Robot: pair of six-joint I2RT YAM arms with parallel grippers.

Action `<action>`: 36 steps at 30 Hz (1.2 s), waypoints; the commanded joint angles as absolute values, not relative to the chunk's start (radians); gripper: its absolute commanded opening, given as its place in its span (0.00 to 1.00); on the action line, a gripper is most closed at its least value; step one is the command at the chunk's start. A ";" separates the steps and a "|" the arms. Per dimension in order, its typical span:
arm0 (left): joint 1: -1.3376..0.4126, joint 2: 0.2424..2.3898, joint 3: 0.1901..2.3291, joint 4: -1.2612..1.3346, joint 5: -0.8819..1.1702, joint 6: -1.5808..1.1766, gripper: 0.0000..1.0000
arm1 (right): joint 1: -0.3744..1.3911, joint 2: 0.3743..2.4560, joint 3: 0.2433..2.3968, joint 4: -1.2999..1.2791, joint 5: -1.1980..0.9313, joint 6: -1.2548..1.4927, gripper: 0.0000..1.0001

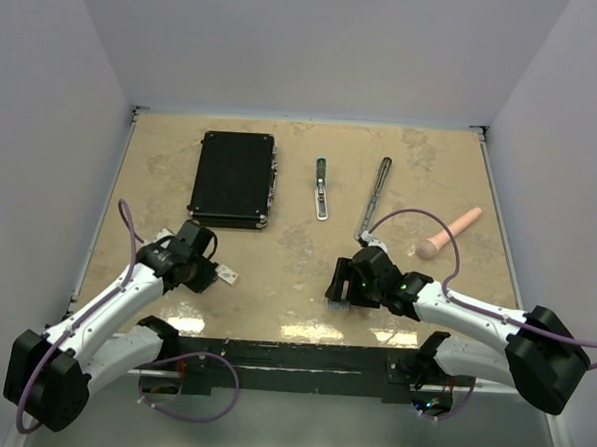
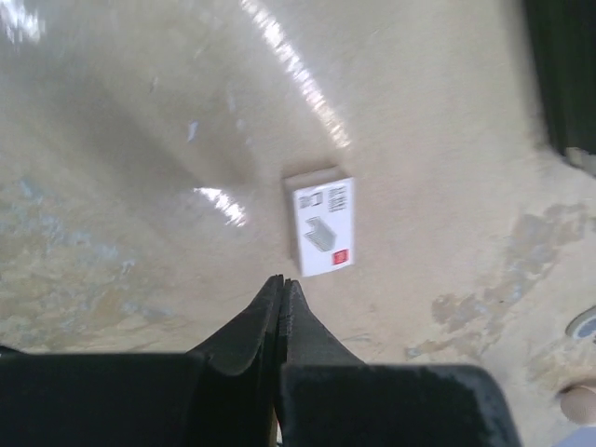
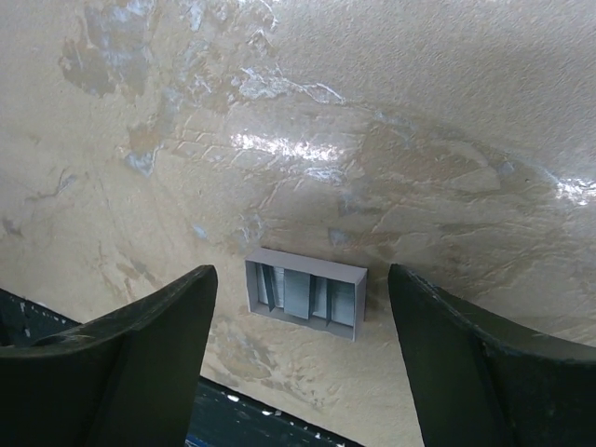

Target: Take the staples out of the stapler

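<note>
The stapler lies in two narrow silver bars at the back of the table, one (image 1: 321, 189) dark-tipped and the other (image 1: 376, 198) longer and slanted. Neither gripper touches them. Staples (image 3: 307, 296) sit as short silvery ribbed strips inside a small grey open tray (image 3: 346, 273) near the table's front edge. My right gripper (image 3: 303, 272) hovers over that tray, open, with one finger on each side of it and nothing between them. Over at the left, my left gripper (image 2: 282, 281) is shut on nothing, its tips just short of a small white block (image 2: 321, 225) with a red mark.
A big flat black case (image 1: 233, 178) lies at the back left. A pinkish cylinder (image 1: 448, 234) rests at the right, behind the right arm. The table's dark front edge (image 3: 242, 421) runs just below the tray.
</note>
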State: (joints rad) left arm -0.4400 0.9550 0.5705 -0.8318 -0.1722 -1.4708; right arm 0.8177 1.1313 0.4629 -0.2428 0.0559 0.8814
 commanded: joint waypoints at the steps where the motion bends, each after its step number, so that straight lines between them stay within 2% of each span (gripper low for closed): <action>1: -0.443 0.919 0.649 -0.740 -0.365 -1.215 0.00 | 0.816 1.112 0.420 -0.259 0.006 0.887 0.75; 5: -0.445 0.919 0.689 -0.585 -0.402 -0.910 0.00 | 0.816 1.085 0.417 -0.267 -0.003 0.887 0.68; 8: -0.442 0.879 0.680 -0.422 -0.280 -0.678 0.01 | 0.815 1.083 0.422 -0.265 -0.040 0.891 0.66; 10: -0.434 0.854 0.683 -0.345 -0.177 -0.564 0.06 | 0.816 1.092 0.426 -0.265 -0.052 0.896 0.65; 14: -0.355 0.891 0.724 -0.350 -0.049 -0.456 0.12 | 0.819 1.098 0.426 -0.249 -0.072 0.910 0.63; 17: -0.229 0.937 0.724 -0.353 0.116 -0.399 0.16 | 0.825 1.114 0.428 -0.229 -0.084 0.922 0.62; 19: -0.221 0.939 0.700 -0.333 0.132 -0.405 0.26 | 0.830 1.123 0.434 -0.221 -0.086 0.931 0.61; 20: -0.221 0.936 0.687 -0.318 0.133 -0.408 0.40 | 0.836 1.129 0.436 -0.207 -0.084 0.937 0.61; 23: -0.218 0.919 0.664 -0.310 0.048 -0.414 0.58 | 0.845 1.153 0.437 -0.164 -0.077 0.957 0.61; 25: -0.218 0.901 0.683 -0.342 0.002 -0.399 0.63 | 0.850 1.181 0.437 -0.146 -0.075 0.972 0.61; 26: -0.218 0.888 0.678 -0.342 0.002 -0.397 0.69 | 0.856 1.189 0.437 -0.123 -0.077 0.977 0.61; 32: -0.218 0.825 0.652 -0.337 -0.049 -0.399 0.80 | 0.887 1.273 0.472 -0.071 -0.057 0.996 0.61; 36: -0.218 0.830 0.658 -0.351 -0.095 -0.410 0.81 | 0.920 1.336 0.523 -0.049 -0.055 1.020 0.61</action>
State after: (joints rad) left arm -0.2234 0.8299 0.6590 -0.3634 -0.0372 -0.4236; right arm 0.8913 1.2800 0.4831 -0.0570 -0.0772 0.9920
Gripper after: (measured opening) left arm 0.809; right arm 0.612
